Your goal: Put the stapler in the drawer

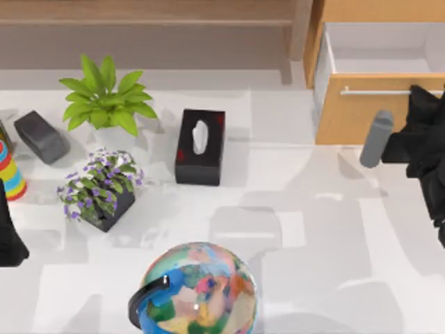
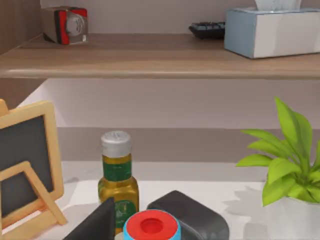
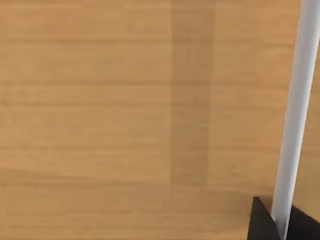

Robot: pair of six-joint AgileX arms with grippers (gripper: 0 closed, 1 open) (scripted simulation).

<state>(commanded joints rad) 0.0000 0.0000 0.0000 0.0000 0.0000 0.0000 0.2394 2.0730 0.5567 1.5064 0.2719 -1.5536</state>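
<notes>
Our right gripper [image 3: 280, 220] is at the drawer [image 1: 361, 111] front on the bench's [image 1: 313, 229] right side, jaws pinching the silver bar handle [image 3: 300, 100]; the wrist view has the bar running between the two dark fingertips against the wood front. From the top view the drawer is already pulled out, its white inside exposed behind the front panel. Judgement: the opening step is near its end, so what remains is a clean release. We'd spread the jaws fully before backing off, then retreat straight away from the front so we don't nudge the drawer shut or drag the handle sideways. The stapler [image 1: 42, 136] lies far off at the left of the bench, just left of the green plant [image 1: 104, 101], with the purple flower pot [image 1: 101, 191] near it in front; the left wrist view has it right behind a red-capped item [image 2: 151, 226] and beside an oil bottle [image 2: 118, 175]. Left gripper [image 1: 8, 229] sits at the left edge, close to the stapler; we cannot tell how its jaws stand. Tight clutter there, so that pick wants a top-down approach across the stapler's short side. The black tissue box [image 1: 201, 146] mid-bench is the lookalike to avoid.
</notes>
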